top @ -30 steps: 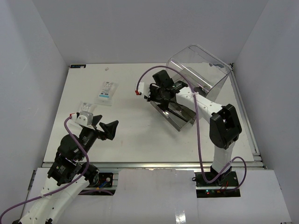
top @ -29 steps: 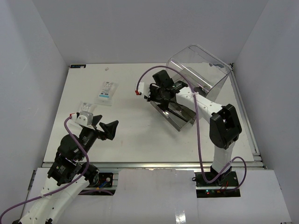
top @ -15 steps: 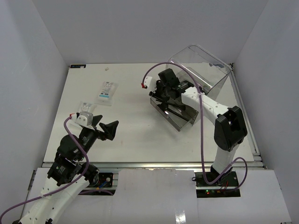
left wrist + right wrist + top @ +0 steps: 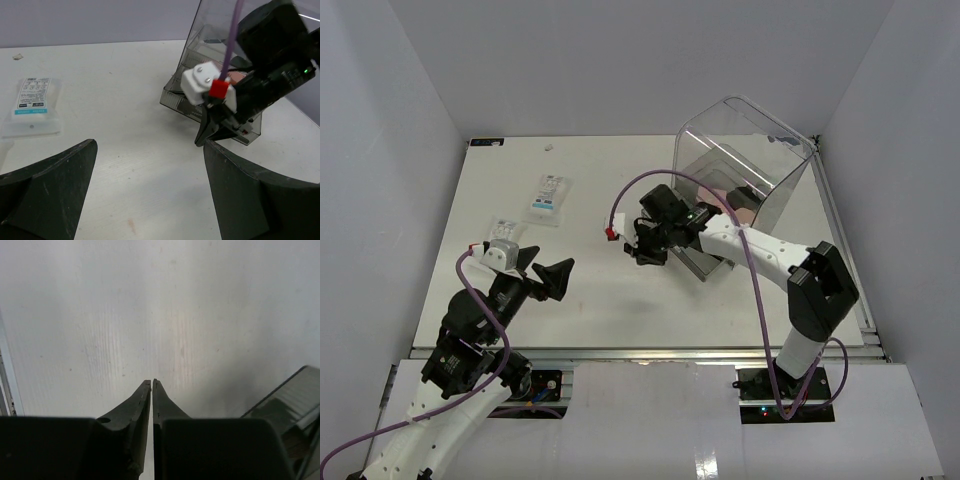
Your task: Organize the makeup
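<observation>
Packet (image 4: 548, 197) well apart from closed right fingers (image 4: 136, 407)

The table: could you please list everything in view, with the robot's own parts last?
table: one, white, under everything.
printed packets: two, white with blue print, left half; nearer one partly hidden.
scrap: one, white, far edge.
plastic box: one, clear, far right.
drawer: one, smoky clear, pulled out of the box.
pink items: count unclear, pink, inside the box.
left gripper: one, black, near left, open.
right gripper: one, black, centre, before the drawer, shut, empty.
</observation>
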